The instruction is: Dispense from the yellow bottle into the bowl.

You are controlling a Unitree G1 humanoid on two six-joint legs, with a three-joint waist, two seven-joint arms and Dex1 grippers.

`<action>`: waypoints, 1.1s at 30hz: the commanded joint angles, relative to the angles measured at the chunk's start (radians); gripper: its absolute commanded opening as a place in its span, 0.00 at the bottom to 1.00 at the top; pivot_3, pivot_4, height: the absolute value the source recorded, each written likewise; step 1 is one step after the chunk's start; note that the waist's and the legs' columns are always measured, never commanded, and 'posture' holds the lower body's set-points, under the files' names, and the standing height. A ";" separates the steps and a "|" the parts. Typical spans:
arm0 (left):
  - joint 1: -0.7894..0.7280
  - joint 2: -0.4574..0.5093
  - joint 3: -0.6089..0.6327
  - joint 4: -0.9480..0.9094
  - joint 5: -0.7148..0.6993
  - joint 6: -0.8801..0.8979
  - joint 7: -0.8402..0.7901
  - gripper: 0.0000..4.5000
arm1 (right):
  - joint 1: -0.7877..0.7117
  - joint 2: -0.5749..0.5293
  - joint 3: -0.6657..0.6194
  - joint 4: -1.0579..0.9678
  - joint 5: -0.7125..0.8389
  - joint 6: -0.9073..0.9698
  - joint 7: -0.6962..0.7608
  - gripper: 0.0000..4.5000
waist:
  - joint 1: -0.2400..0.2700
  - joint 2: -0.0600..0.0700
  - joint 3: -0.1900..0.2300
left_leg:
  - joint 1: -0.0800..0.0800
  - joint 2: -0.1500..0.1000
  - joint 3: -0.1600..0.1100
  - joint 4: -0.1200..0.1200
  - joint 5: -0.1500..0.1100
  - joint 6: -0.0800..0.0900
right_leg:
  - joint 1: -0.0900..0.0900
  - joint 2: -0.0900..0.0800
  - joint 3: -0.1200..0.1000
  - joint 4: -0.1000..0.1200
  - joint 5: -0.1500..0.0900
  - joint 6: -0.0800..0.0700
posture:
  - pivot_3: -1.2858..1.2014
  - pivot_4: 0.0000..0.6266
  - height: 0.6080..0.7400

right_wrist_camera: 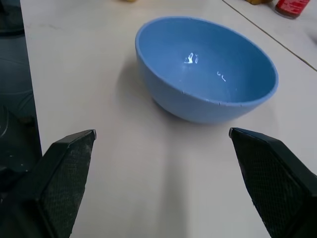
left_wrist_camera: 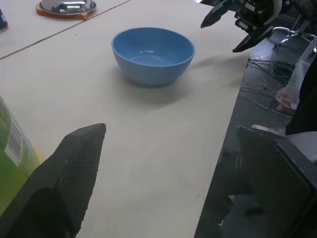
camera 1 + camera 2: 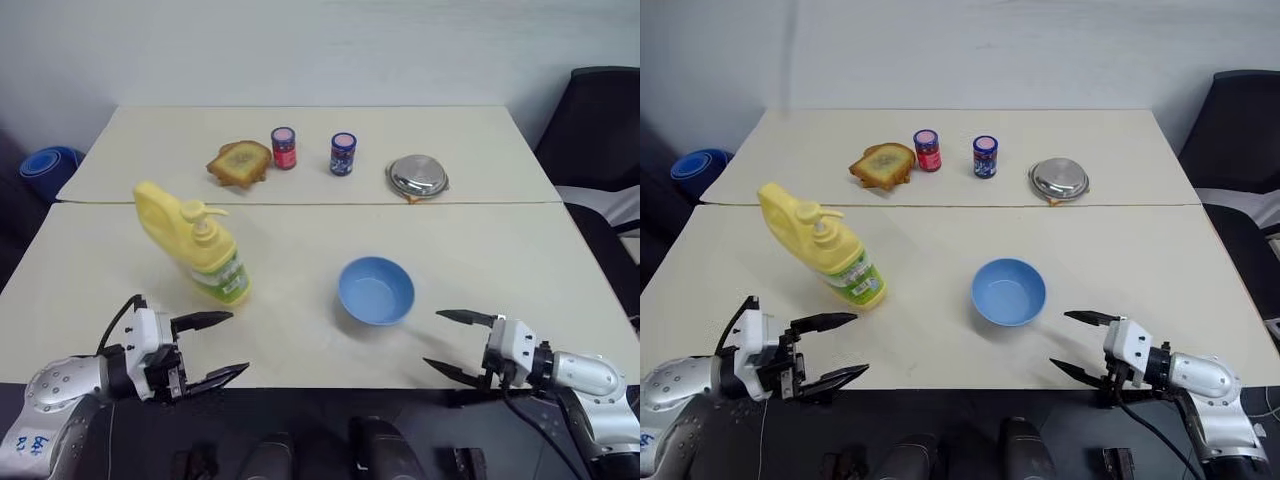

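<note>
**A:** What does the yellow bottle (image 3: 191,243) look like right now?

**B:** It is a big yellow plastic jug with a loop handle on one side, a yellow pump head on top and a green-and-white label around its lower body. It stands upright on its base. It is on the near worktop (image 3: 300,330), on the robot's left side, and nothing grips it.

**A:** And the bowl (image 3: 376,290)?

**B:** Plain light blue, round and smooth, upright on the same worktop, right of the bottle and well apart from it. In the right wrist view a few small shiny spots show on its inner wall; I cannot tell whether there is any liquid in it.

**A:** The tools?

**B:** The left tool (image 3: 212,348) sits at the near edge of the worktop, just in front of the bottle, its two black fingers spread wide and holding nothing. The right tool (image 3: 455,344) is at the near edge on the right, pointing toward the bowl, fingers also spread wide and empty, apart from the bowl.

**A:** Anything else on the worktop?

**B:** On the far worktop, in a row: a slice of toast (image 3: 240,162), a small red jar (image 3: 284,148), a small blue jar (image 3: 343,154) and a shiny metal dish (image 3: 417,176). A black chair (image 3: 590,120) stands at the right.
</note>
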 commanded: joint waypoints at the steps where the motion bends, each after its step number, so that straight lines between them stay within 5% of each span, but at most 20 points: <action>1: -0.004 0.004 0.004 0.009 -0.003 -0.014 -0.023 1.00 | -0.062 0.019 0.044 -0.116 0.012 0.062 -0.035 1.00 | -0.003 0.000 0.000 | 0.000 0.000 0.000 0.000 0.000 0.000 | 0.000 0.000 0.000 0.000 0.000 0.000 | 0.52 0.24 1.00; 6: -0.004 0.006 -0.002 0.006 -0.004 -0.004 -0.036 1.00 | -0.189 0.039 0.188 -0.230 -0.099 0.314 -0.133 1.00 | 0.003 0.000 0.000 | 0.000 0.000 0.000 0.000 0.001 -0.001 | -0.001 0.000 0.000 0.002 0.000 0.000 | 0.52 0.24 1.00; 14: 0.002 -0.001 0.000 -0.033 0.000 0.012 -0.007 1.00 | -0.250 0.062 0.322 -0.187 -0.194 0.417 -0.156 1.00 | 0.027 0.000 0.000 | -0.003 -0.001 -0.001 0.001 0.000 0.001 | -0.001 -0.001 -0.001 -0.002 0.000 0.000 | 0.52 0.24 1.00; 17: 0.018 0.000 0.003 -0.045 0.005 0.002 -0.005 1.00 | -0.264 0.085 0.331 -0.172 -0.210 0.416 -0.189 0.87 | 0.025 0.000 0.000 | -0.003 0.000 -0.001 0.001 0.000 0.000 | -0.001 0.000 -0.001 -0.001 0.000 0.000 | 0.52 0.24 1.00; 28: 0.041 -0.008 -0.002 -0.087 -0.011 0.034 0.029 1.00 | -0.314 0.092 0.351 -0.141 -0.262 0.382 -0.194 0.01 | 0.012 0.000 0.000 | -0.002 0.000 -0.001 0.001 0.000 0.000 | -0.001 0.000 0.000 0.000 0.000 0.000 | 0.52 0.24 1.00; 33: 0.043 -0.015 0.068 -0.149 -0.135 0.139 0.081 1.00 | -0.364 0.085 0.348 -0.166 -0.227 0.375 -0.128 0.01 | 0.004 0.000 0.000 | -0.002 0.000 -0.001 0.001 0.000 0.000 | -0.001 0.000 0.000 0.000 0.000 0.000 | 0.52 0.24 1.00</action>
